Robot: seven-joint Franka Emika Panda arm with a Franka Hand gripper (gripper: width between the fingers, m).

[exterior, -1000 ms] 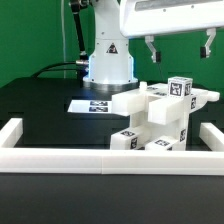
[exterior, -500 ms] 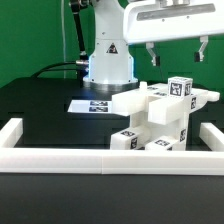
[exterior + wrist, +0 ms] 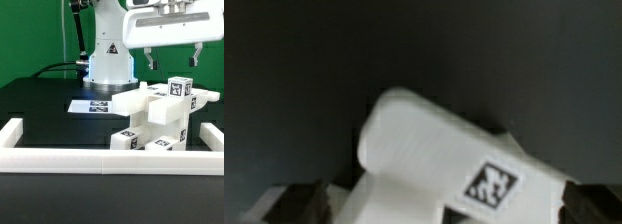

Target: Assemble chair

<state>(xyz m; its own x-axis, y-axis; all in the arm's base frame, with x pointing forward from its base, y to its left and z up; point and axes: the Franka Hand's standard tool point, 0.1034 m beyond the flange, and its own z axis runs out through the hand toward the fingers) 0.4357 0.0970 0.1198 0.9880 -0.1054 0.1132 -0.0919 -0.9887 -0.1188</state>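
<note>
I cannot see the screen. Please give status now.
Gripper open, empty, above the chair. Chair parts stacked by border frame. Nothing in the way.

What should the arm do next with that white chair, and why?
Probably lower straight down toward the chair. The tool hangs open above it, holding nothing and touching nothing, and the wrist view looks down on a tagged white piece, so it seems roughly lined up but too high to grasp.

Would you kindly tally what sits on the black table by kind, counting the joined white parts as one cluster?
Chair parts cluster: 1
White border frame: 1
Marker board: 1
Total: 3
</note>
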